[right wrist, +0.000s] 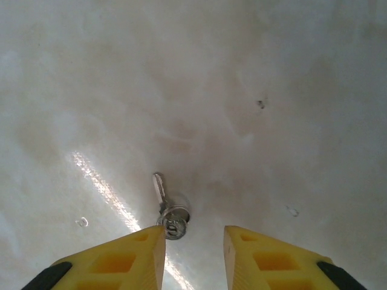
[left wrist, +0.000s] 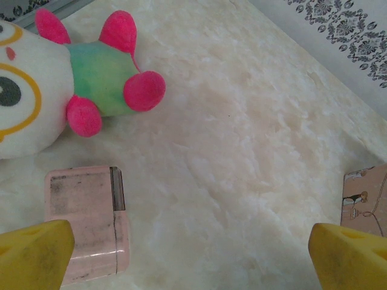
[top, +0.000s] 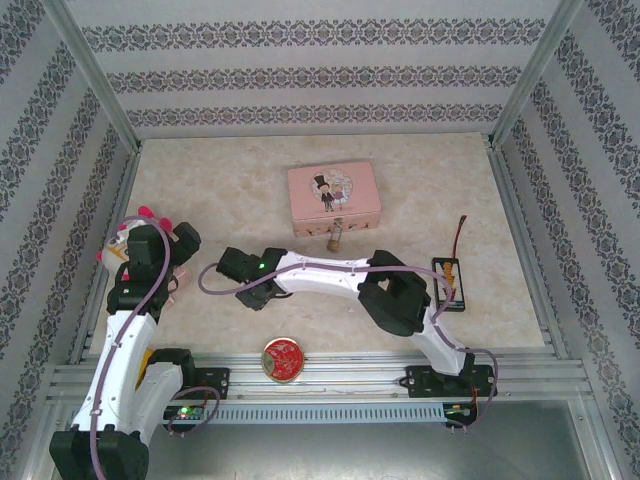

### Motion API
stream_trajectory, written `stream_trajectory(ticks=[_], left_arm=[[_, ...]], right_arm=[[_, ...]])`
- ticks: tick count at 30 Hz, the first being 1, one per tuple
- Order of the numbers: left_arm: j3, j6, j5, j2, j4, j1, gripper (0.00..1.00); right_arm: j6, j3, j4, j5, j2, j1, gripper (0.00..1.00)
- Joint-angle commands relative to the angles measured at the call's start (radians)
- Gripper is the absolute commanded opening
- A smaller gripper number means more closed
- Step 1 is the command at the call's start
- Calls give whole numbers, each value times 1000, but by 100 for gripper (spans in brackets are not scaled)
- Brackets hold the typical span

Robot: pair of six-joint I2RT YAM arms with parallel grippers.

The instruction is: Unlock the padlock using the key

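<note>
Well, the flat silvery key (right wrist: 164, 205), its round head stamped unreadably, lies on the glossy marbled table (right wrist: 272, 90); right gripper (right wrist: 194, 237) narrowly parted, empty; left gripper (left wrist: 190, 244) spread wide.

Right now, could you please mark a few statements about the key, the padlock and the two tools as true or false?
1. The key lies flat on the table just ahead of the right tool, not gripped. True.
2. The padlock sits on top of the pink tin box. False: it lies on the table just in front of the box.
3. The left tool is open with nothing between its fingers. True.
4. The round red tin stands against the far wall. False: it sits at the near edge, between the arm bases.
</note>
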Motion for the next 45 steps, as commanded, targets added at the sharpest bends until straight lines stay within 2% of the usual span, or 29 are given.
stream_trajectory(ticks=[1,26,33,42,45], left_arm=[[29,19,-16,-18,-27,-9,99],[-1,8,-8,-23,-8,-9,99],[3,10,5,-23,-11,-9,99],[6,11,19,-23,-19,-9,99],[7,8,19,-21,-24,-9,99]], right_arm=[[-7,56,-72,-1,33,13,33],[0,146,-113,-30,128,29,39],[28,118,-112,-10,119,23,31],[56,21,-62,-33,32,-6,10],[66,-30,-36,-43,-15,-22,6]])
